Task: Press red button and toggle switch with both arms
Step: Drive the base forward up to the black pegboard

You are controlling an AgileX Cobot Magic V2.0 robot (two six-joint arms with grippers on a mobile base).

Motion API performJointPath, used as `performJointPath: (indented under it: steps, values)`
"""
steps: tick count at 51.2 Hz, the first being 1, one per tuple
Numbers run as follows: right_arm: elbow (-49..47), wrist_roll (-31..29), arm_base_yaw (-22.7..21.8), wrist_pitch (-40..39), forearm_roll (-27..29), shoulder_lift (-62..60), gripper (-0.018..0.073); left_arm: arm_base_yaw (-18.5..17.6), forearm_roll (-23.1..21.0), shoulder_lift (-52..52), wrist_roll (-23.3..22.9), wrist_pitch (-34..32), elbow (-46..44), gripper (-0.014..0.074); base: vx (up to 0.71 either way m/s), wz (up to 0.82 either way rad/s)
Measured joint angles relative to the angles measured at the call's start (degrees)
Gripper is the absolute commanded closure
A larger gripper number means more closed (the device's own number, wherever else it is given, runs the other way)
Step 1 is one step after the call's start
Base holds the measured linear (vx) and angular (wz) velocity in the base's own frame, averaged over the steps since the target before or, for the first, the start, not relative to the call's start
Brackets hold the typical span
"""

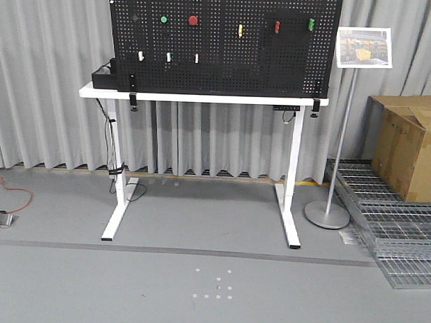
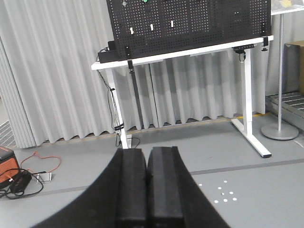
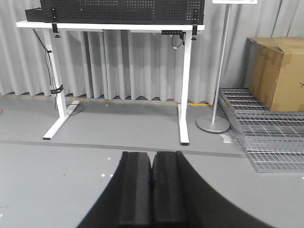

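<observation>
Standing well back from the bench [image 1: 203, 98], the robot needs a square approach first. Its left gripper [image 2: 147, 159] and right gripper [image 3: 152, 161] are both clenched on nothing, blunt enough for poking. The red button [image 1: 193, 20] sits high on the pegboard [image 1: 226, 70]; the toggle switch I can't single out among the small levers [image 1: 169, 57] there.

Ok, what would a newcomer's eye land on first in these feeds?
The black pegboard on the white table, straight ahead, studded with coloured controls including a red button left of centre. Low in each wrist view, the left fingers and right fingers sit pressed shut, across the floor from the board.
</observation>
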Motion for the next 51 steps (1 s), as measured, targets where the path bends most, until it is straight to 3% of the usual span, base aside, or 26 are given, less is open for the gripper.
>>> performJointPath:
  steps: [51]
  values:
    - [0.0, 0.0, 0.0, 0.0, 0.0, 0.0, 0.0562, 0.0, 0.0, 0.0, 0.0, 0.0, 0.0, 0.0595, 0.05, -0.01]
